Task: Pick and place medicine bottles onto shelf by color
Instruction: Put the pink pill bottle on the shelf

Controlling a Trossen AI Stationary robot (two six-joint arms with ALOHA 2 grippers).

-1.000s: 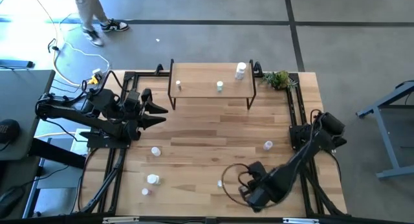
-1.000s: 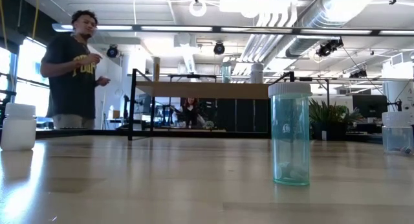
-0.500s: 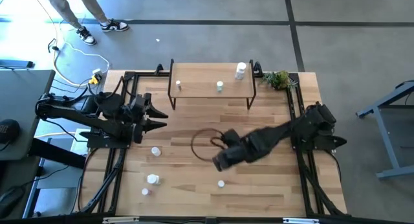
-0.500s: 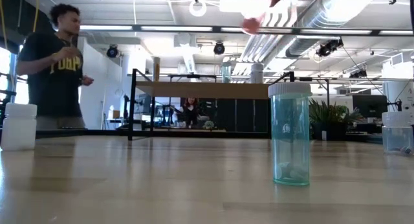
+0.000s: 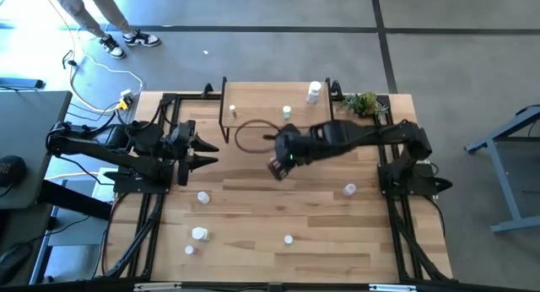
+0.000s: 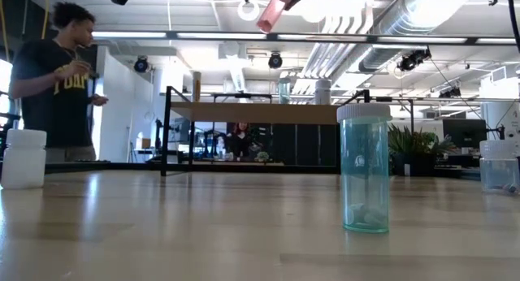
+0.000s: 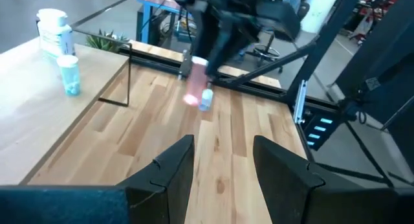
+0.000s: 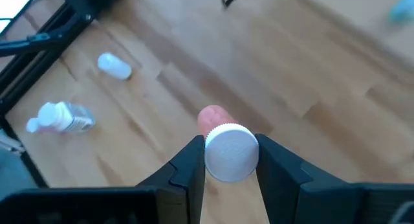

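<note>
Medicine bottles, as I count them from my remote station:

1. Pink bottle (image 8: 223, 143), white cap. I see it clamped at the cap between the two fingers of the right gripper (image 8: 228, 160); the pink body sticks out past the fingertips. In the high view the right gripper (image 5: 279, 164) is over the middle of the table (image 5: 253, 191), just in front of the shelf (image 5: 261, 102). In the low view the bottle (image 6: 267, 17) hangs tilted, well above the tabletop. The left wrist view shows it (image 7: 194, 88) blurred, in the air.

2. On the shelf, three items: a larger white bottle (image 5: 314, 91) near its right end, a small pale one (image 5: 287, 112) about the middle, a tiny white one (image 5: 232, 111) near its left end.

3. On the table, right of centre: one small bottle (image 5: 349, 189).

4. On the table, near edge: one small bottle (image 5: 288, 239); I take it for the teal bottle (image 6: 364, 168) standing upright in the low view.

5. On the table, left side: three white bottles (image 5: 202, 197), (image 5: 199, 234), (image 5: 189, 250), apart from one another.

Left gripper (image 7: 220, 162): waits at the left side of the table, fingers spread apart with nothing between them.

Other: a small green plant (image 5: 363, 103) beside the shelf's right end; a person (image 6: 57, 78) stands in the room beyond the table.
</note>
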